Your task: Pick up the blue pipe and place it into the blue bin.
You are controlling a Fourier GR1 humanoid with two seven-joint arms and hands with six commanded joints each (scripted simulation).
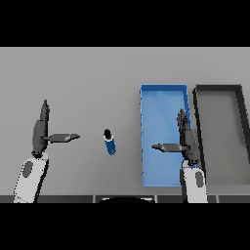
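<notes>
A short blue pipe (110,143) with a dark upper end lies on the grey table, between my two hands. The blue bin (163,97) stands to its right, long and rectangular, with nothing inside. My left hand (40,132) hovers left of the pipe, fingers straight and thumb pointing toward it, holding nothing. My right hand (187,139) is over the right part of the blue bin, fingers straight, thumb stretched left, with nothing in it.
A dark grey bin (217,89) stands directly right of the blue bin, their walls nearly touching. Open table surface stretches to the left and behind the pipe.
</notes>
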